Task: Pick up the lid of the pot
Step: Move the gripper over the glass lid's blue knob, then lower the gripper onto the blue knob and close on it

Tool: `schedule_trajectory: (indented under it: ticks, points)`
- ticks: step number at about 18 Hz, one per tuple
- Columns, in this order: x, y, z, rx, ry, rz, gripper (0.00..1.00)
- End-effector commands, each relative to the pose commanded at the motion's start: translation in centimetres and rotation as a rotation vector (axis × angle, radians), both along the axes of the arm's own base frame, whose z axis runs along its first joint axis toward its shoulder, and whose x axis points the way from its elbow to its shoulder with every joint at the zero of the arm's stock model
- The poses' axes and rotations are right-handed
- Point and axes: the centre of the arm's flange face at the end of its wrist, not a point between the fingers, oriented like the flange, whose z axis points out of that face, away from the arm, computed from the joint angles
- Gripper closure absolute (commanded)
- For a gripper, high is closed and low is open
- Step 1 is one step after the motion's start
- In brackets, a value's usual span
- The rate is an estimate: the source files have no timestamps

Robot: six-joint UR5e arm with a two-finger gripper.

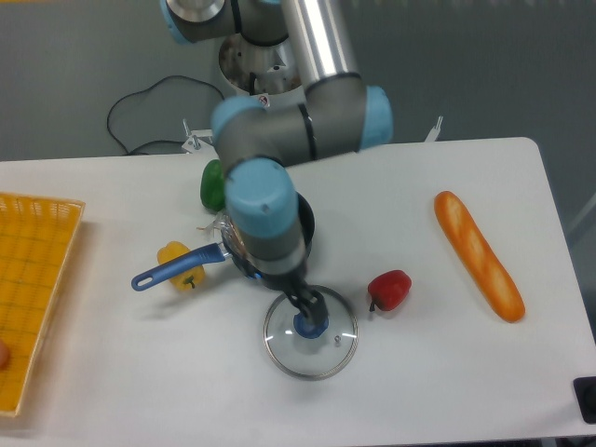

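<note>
Over the white table [447, 382], reaches down with the gripper [282, 291] spread wide, hiding part of the blue knob [311, 328] behind one finger. Shows the lid [312, 360] lying flat, in view just below the gripper.

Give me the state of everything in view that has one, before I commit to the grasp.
Gripper: open, nothing between the fingers.
Pot lid: off the pot, flat on the table, knob up.
Pot: uncovered where it shows; mostly hidden by the arm.
Pot's blue handle: lying across the yellow pepper.
Red pepper: whole, lying on its side.
</note>
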Motion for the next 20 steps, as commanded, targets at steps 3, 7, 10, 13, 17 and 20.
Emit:
schedule_trajectory:
  ticks: [3, 7, 10, 13, 17, 20]
  points:
    - [-0.9, -0.3, -1.1, 0.002, -0.023, 0.016, 0.0]
    - [-1.4, -0.4, -2.0, 0.025, -0.061, 0.036, 0.0]
    - [-1.5, -0.3, -2.9, 0.02, -0.074, 0.069, 0.0]
    - [-1.9, 0.3, -3.9, 0.034, -0.06, 0.068, 0.0]
    - [-1.9, 0.3, -4.4, 0.033, -0.061, 0.064, 0.0]
    - [-2.1, 0.4, -4.5, 0.032, -0.056, 0.059, 0.0]
